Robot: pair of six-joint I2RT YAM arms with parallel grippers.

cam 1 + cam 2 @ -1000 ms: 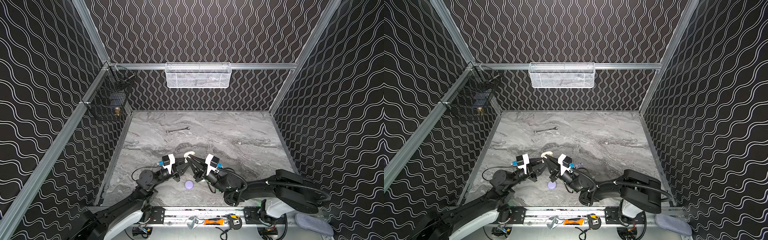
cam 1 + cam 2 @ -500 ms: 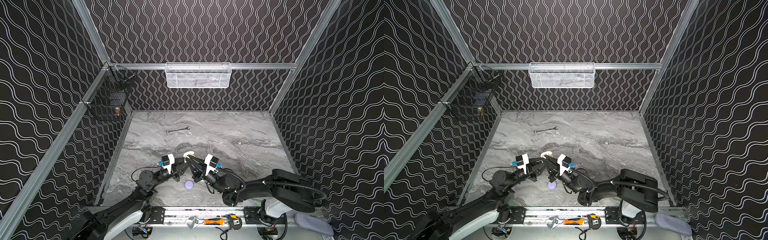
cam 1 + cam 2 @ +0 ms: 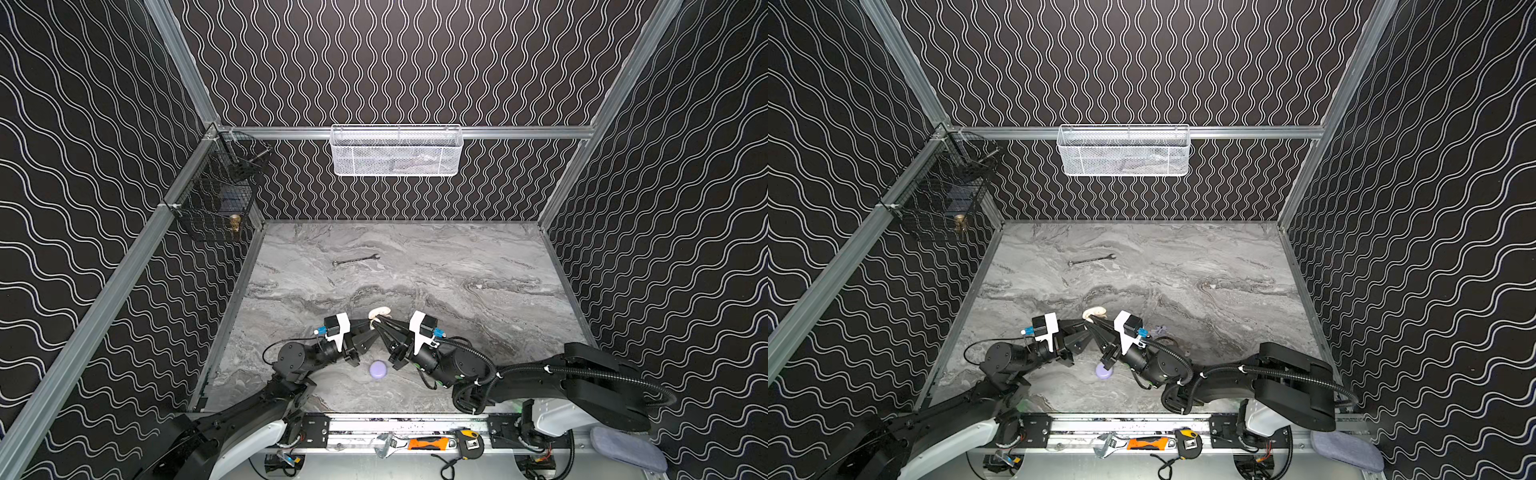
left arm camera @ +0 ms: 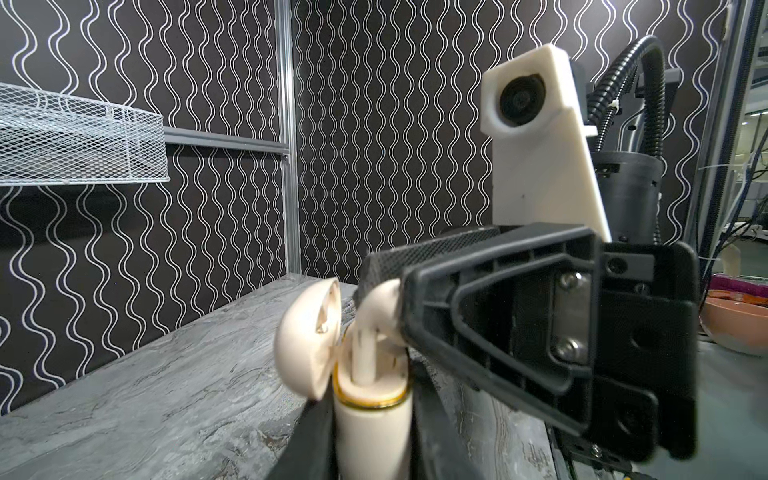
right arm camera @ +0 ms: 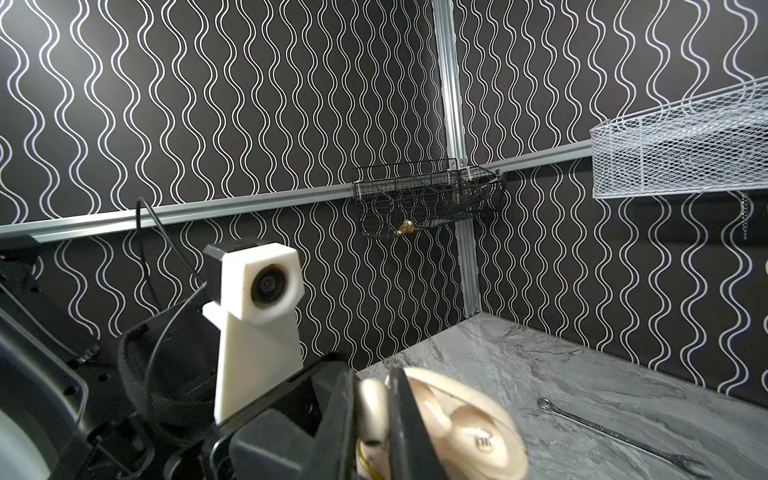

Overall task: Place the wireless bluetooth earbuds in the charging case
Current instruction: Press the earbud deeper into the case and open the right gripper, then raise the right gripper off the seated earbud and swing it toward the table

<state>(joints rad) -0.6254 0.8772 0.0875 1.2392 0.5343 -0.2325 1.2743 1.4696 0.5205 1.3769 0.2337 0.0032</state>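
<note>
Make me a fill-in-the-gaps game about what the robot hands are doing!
The left gripper holds a cream round charging case whose lid is ____.
The right gripper pinches a small cream ____ at the case's mouth.
A thin metal wrench lies on the grey marble ____.
Missing: open; earbud; table.

The cream case (image 4: pixel 372 428) looks blurry and cut off to me; my right arm (image 3: pixel 1154 365) partly hides the purple case (image 3: pixel 1102 375).
</note>
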